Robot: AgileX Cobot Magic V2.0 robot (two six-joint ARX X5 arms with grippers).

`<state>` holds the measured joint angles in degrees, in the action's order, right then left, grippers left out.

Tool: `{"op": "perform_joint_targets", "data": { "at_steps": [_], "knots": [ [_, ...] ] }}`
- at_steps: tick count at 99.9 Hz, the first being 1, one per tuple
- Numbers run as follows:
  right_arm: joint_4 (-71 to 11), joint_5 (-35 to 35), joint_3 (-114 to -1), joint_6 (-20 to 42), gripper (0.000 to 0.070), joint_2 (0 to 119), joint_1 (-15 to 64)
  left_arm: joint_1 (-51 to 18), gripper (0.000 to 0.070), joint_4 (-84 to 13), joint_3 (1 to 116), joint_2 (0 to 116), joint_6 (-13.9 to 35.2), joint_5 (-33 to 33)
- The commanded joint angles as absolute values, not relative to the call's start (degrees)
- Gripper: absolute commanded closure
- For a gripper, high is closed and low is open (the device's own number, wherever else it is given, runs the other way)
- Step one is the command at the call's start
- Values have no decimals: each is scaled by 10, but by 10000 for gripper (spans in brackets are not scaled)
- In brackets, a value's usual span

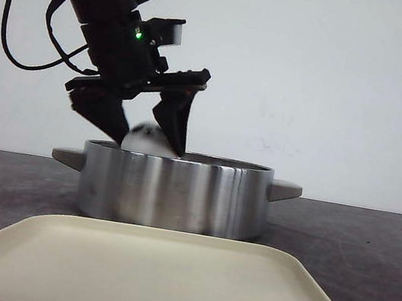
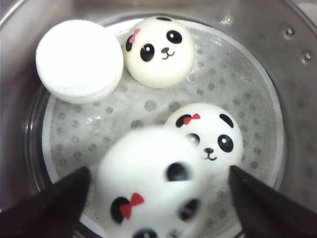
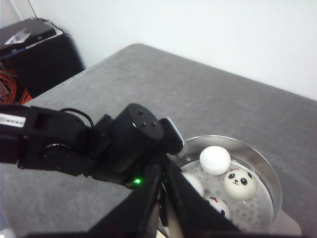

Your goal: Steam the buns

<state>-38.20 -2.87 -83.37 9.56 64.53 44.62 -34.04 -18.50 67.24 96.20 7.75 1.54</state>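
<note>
You're in a robot lab, bare white wall, dark grey bench, black equipment case with orange cables at ten o'clock.

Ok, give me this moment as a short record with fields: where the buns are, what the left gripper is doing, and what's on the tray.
pot: steel pot with perforated liner, on dark table
buns in view: four, all over the pot
bun at gripper: panda bun between the fingers of the left gripper, blurred
face-up buns: two
flipped bun: one, plain side up
tray: cream tray, nothing on it
right gripper: shut, empty
</note>
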Motion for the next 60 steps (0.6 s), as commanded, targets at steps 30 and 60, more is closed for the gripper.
{"op": "perform_joint_targets", "data": {
  "at_steps": [30,60],
  "knots": [
    [-378,-8,-841,61,689,651,452,-345,132,-253,716,946,113,15],
    [-372,35,-791,25,689,651,447,-345,696,-247,716,770,116,15]
  ]
}}
